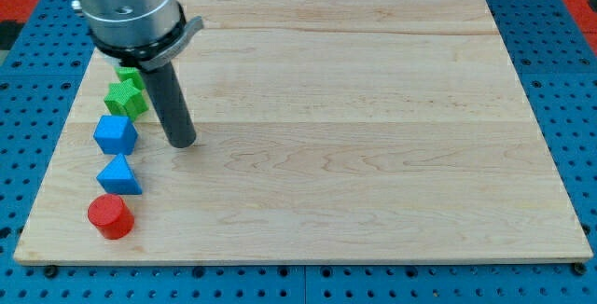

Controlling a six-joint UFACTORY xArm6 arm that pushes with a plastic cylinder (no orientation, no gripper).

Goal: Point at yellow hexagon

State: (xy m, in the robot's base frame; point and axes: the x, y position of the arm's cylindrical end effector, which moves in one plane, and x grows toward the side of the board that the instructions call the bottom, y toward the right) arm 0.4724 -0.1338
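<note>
No yellow hexagon shows in the camera view; the arm's body covers the board's top left corner. My tip (184,142) rests on the wooden board (354,136), just right of the column of blocks. It is about a block's width right of the blue block (116,134) and touches no block. A green star (126,100) lies up and left of the tip. Another green block (131,76) peeks out above it, partly hidden by the arm.
A blue triangle (119,175) and a red cylinder (111,216) continue the column down the board's left edge. The board lies on a blue pegboard table (569,80).
</note>
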